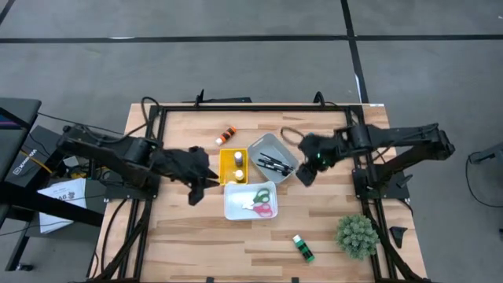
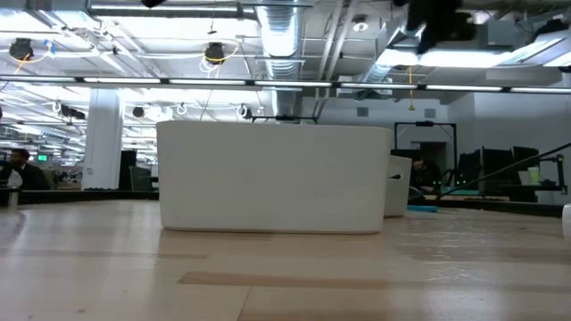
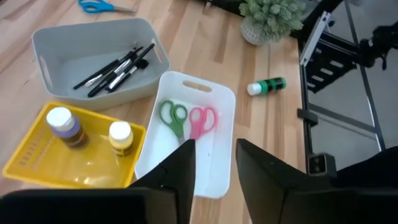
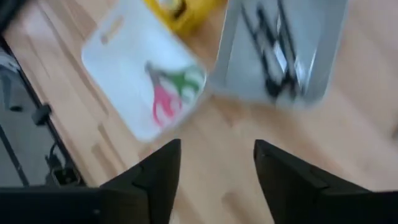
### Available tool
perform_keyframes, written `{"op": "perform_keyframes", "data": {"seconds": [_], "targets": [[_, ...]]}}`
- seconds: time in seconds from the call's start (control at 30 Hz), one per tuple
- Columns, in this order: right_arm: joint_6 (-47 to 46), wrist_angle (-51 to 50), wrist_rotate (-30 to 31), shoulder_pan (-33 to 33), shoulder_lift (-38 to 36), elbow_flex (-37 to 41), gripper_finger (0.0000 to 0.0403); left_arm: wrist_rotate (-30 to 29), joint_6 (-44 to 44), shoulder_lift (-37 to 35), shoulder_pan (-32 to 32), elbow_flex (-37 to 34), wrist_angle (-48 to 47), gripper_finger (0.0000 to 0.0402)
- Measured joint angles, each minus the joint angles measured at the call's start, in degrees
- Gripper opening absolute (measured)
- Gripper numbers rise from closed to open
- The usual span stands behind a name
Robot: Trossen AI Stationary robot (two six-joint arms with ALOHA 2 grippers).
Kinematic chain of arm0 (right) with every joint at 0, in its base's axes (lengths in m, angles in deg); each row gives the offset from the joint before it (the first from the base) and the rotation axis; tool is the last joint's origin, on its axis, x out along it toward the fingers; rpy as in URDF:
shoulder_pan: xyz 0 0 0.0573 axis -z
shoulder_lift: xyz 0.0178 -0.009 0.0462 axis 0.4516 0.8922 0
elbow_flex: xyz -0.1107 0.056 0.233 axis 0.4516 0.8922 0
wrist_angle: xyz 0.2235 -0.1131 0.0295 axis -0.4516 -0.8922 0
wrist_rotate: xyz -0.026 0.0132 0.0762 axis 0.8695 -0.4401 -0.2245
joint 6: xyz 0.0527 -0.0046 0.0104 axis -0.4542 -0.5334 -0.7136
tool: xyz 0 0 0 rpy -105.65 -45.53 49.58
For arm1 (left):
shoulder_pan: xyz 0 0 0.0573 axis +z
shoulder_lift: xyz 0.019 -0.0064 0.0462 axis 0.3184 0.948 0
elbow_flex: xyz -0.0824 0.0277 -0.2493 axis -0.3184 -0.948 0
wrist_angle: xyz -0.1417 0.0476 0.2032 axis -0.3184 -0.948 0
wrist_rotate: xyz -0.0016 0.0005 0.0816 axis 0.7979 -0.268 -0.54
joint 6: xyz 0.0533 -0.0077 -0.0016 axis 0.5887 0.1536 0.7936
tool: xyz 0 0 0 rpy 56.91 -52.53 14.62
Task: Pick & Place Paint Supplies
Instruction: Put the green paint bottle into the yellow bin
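Scissors lie in white bin just beyond left tool.

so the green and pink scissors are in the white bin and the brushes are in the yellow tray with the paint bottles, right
Not quite. The green and pink scissors do lie in the white bin, but the brushes are in the grey bin, not the yellow tray. That tray holds only the two paint bottles. The left wrist view shows this.

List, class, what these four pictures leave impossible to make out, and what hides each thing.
- Low view: the white plastic bin hides its own contents.
- Right wrist view: motion blur smears the thin dark paintbrushes.
- Left wrist view: the blue-handled scissors are cut by the edge.
- High view: the green paint bottle's label is too small.
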Motion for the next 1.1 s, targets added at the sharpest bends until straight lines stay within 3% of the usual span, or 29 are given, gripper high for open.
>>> {"op": "perform_keyframes", "data": {"seconds": [0.17,0.5,0.8,1.1], "targets": [[-12.0,-2.7,0.8,-8.7,3.5,0.0,0.0229,-1.2,0.3,-1.7,-2.7,0.0,-1.1,0.0131],[-36.6,1.3,-1.9,-23.1,15.7,0.0,0.0233,-3.4,3.8,-1.8,-5.6,0.0,-1.1,0.0153],[-47.2,11.6,-10.8,-30.5,26.9,0.0,0.0233,-3.6,3.9,-1.8,-5.6,0.0,-1.2,0.015],[-60.7,15.0,-11.0,-37.3,32.8,0.0,0.0233,-3.3,6.0,-1.7,-8.3,0.0,-1.4,0.0138]]}}
